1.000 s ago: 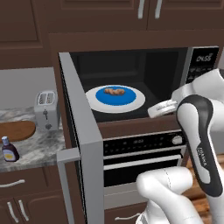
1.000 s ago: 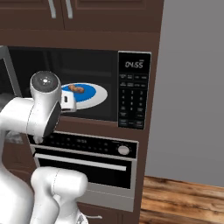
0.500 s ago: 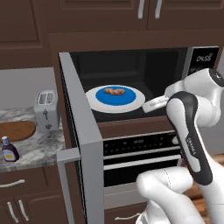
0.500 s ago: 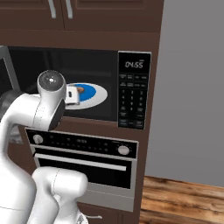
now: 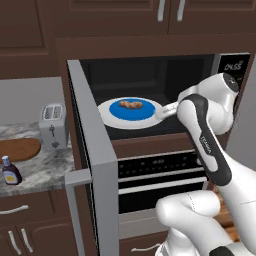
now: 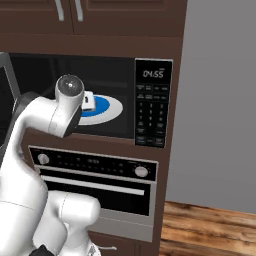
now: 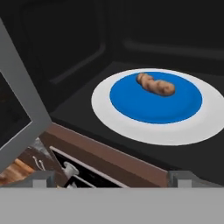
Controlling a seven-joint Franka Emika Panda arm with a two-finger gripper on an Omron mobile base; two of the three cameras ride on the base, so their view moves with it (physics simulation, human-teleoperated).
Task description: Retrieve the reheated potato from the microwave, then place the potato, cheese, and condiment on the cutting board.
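Lumpy matt potato (image 7: 155, 85), glossy plate (image 7: 131, 127), reddish wooden cutting board (image 5: 17, 149)

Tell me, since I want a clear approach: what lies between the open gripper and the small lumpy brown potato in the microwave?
No obstacle: just the white rim and blue centre of the round plate that bears the potato, as the hand view shows beyond the gripper.

a blue-and-white plate (image 5: 131, 113) lies flat on a dark floor, its blue centre ringed by a broad white rim. a silver toaster (image 5: 53, 126) stands upright at the back of a speckled grey stone counter (image 5: 42, 168), against a pale wall. below sits an oven (image 6: 95, 183) with a knob at each end of its panel and a long horizontal handle. dark wood cabinets (image 5: 125, 16) with metal handles run above, and lower drawers (image 5: 22, 221) sit under the counter. wood flooring (image 6: 210, 230) shows beside a grey wall (image 6: 220, 100).
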